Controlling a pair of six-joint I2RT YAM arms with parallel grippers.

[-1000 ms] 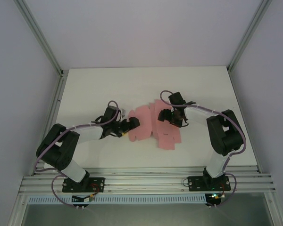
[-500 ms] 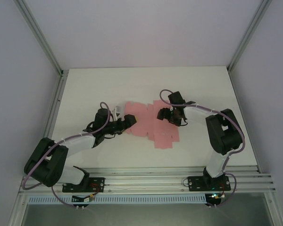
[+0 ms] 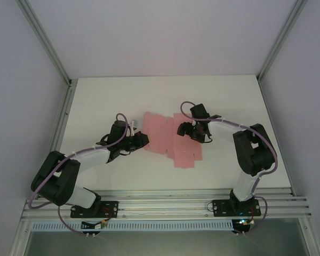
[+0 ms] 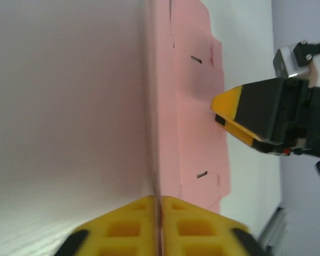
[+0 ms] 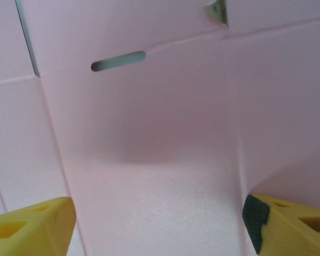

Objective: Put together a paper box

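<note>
The paper box (image 3: 165,140) is a pale pink die-cut sheet in the middle of the white table, its left part lifted. My left gripper (image 3: 142,142) is at the sheet's left edge. In the left wrist view its yellow fingers (image 4: 192,226) are shut on the thin card edge (image 4: 158,176), which runs straight out from between them. My right gripper (image 3: 190,131) hovers low over the sheet's right half, with a yellow-tipped finger (image 4: 228,104) just above the pink card. In the right wrist view its jaws stand open over a panel of the sheet (image 5: 149,160), with nothing between them.
An aluminium rail (image 3: 165,205) runs along the table's near edge by the arm bases. Slanted frame posts (image 3: 61,114) and white walls bound the table on both sides. Bare table (image 3: 149,96) lies behind the sheet.
The sheet now has its left part lifted off the table. My left gripper came to its left edge open and has closed on it. The right gripper has barely moved.
</note>
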